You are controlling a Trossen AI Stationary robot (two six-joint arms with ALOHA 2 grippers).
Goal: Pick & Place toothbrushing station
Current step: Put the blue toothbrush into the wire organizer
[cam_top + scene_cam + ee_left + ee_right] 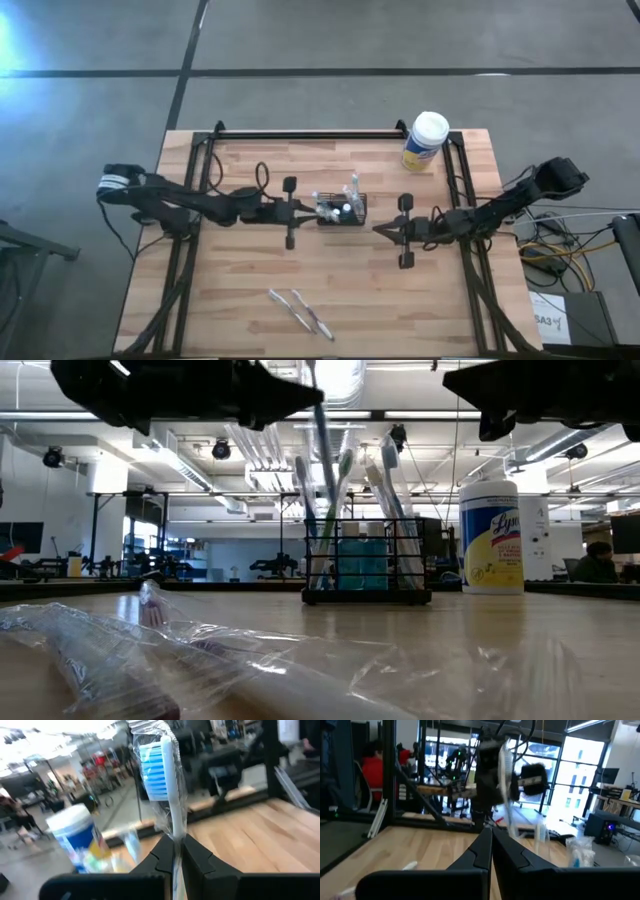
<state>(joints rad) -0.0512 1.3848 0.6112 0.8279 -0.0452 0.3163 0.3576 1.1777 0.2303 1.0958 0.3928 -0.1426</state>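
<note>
A wooden table [250, 300] is seen from straight above, with two dark robot arms reaching toward its middle from either side. On the left, the left gripper [303, 210] sits just beside the left edge of the toothbrushing station, its fingers [162, 855] clamped tight on the handle of a wrapped toothbrush [162, 780]; that arm's wrist camera shows the brush standing upright between the fingers, with blue bristles inside clear crinkled plastic. At the centre of the table stands the toothbrushing station [341, 209], a small black wire caddy; the table-level view shows it upright with several toothbrushes [340, 510] rising out of it, taller than the caddy itself. To the right of the station, apart from it, the right gripper [380, 229] points toward it with its fingers pressed together and nothing between them. Farther right, near the table's back edge, a yellow canister with a white lid [426, 141] stands upright. Toward the front edge of the table, left of centre, lie two more wrapped toothbrushes [300, 312] side by side, well apart from both grippers.
</note>
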